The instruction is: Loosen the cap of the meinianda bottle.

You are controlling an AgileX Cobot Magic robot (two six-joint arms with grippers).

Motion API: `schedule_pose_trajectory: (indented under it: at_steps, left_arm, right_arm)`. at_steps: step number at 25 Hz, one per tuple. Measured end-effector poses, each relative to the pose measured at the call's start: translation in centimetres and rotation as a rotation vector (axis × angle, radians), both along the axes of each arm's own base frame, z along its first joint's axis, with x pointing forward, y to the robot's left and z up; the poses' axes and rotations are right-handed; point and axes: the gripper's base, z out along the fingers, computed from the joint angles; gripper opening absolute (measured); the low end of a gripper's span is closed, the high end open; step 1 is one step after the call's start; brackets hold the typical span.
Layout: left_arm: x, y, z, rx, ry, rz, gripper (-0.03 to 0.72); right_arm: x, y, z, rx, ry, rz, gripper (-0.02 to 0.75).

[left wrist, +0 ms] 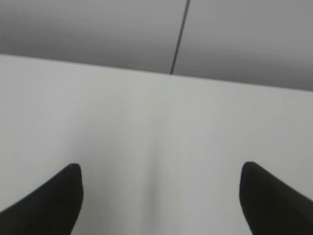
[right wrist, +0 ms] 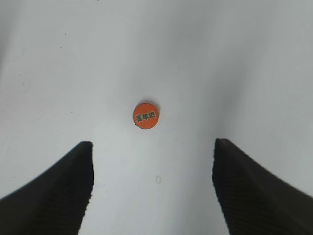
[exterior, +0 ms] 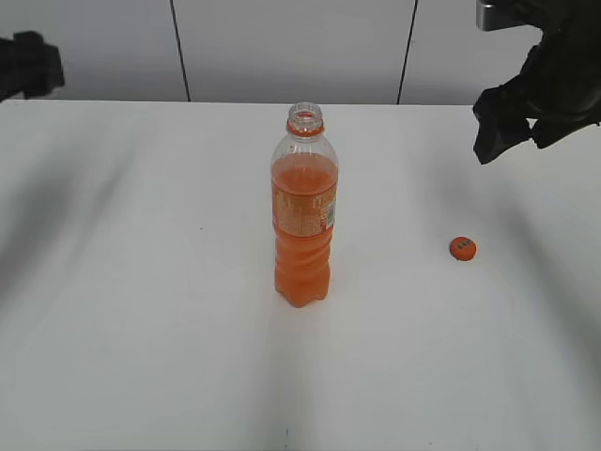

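Bottle (exterior: 303, 211) was observed standing upright near the middle of the white table (exterior: 131, 282), its neck uncapped and the orange neck ring exposed. Orange liquid filled it to just above the label band. Cap (exterior: 462, 248) was found lying flat on the table to the right of the meinianda bottle, well apart from it; in the right wrist view the cap (right wrist: 145, 115) was seen top-up with its printed mark legible as light characters with dark outlines. Right gripper (right wrist: 152, 188) was recorded with jaws spread wide, empty, raised above the table with the cap ahead of the fingertips. Left gripper (left wrist: 160, 196) was likewise recorded spread wide and empty, over bare table at the far left, well apart from the bottle.
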Motion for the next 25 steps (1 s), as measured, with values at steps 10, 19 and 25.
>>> schedule_pose_trajectory:
  at_steps: [10, 19, 25]
  left_arm:
    - [1.7, 2.9, -4.8, 0.091, 0.410, 0.087, 0.591]
    - [4.2, 3.1, -3.4, 0.055, 0.577, 0.029, 0.591]
    - [4.6, 2.9, -2.3, 0.040, 0.568, 0.015, 0.591]
  right_arm:
    - [0.2, -3.4, -0.2, 0.009, 0.060, -0.158, 0.566]
    - [0.1, -7.3, -0.3, 0.019, 0.113, -0.305, 0.566]
    - [-0.1, -8.5, -0.3, -0.008, 0.130, -0.327, 0.566]
